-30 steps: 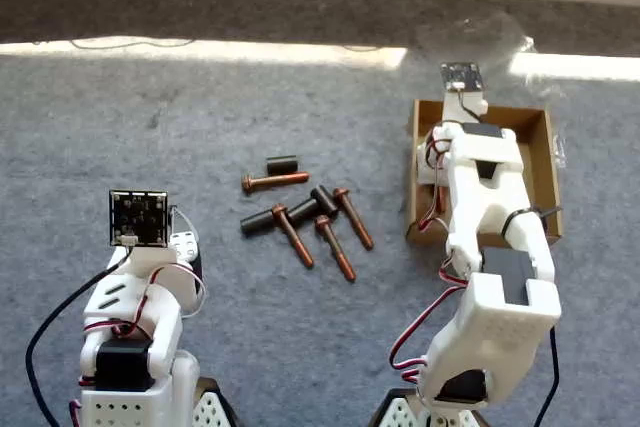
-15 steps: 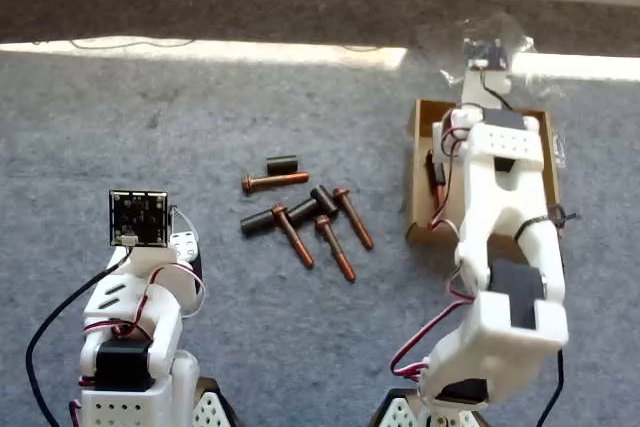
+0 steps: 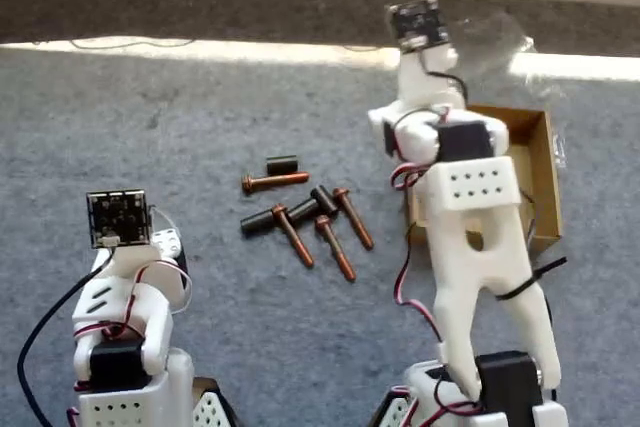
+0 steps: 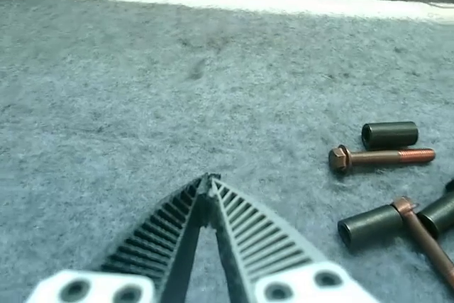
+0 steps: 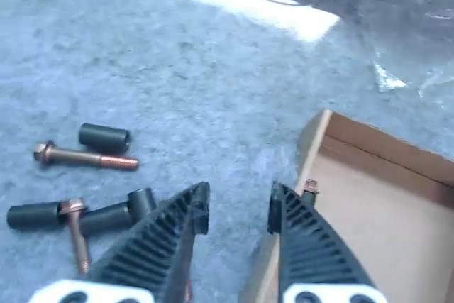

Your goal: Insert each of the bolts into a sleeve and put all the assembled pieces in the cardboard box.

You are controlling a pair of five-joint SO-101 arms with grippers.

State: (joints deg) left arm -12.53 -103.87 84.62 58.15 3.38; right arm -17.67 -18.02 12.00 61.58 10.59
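1. 4 bolts (image 3: 275, 181) and 4 sleeves (image 3: 282, 164) lie loose at the middle of the table (image 3: 130, 127); the cardboard box (image 3: 530, 147) sits near the right edge.
2. Right pincer (image 5: 237, 207) released, empty; left pincer (image 4: 208, 182) clenched, empty.
3. Advise gripping 1 bolt mid-shank, aligned with a sleeve bore.

Your surface (image 3: 150, 127) is covered in grey cloth, matt and fuzzy like felt carpet. The bolts (image 4: 383, 155) look like copper-toned metal with a soft sheen, rougher along the threads. The sleeves (image 4: 389, 135) are dark, dull and smooth-walled; you can't tell metal from plastic. The cardboard box (image 5: 397, 196) is plain brown board, matt. The clear plastic bag (image 3: 495, 37) is glossy and crinkled. The left arm (image 3: 120, 317) and right arm (image 3: 475, 217) are white matt plastic. The left hand (image 4: 209, 182) and right hand (image 5: 237, 207) have dark, ribbed plastic fingers (image 5: 170, 239).
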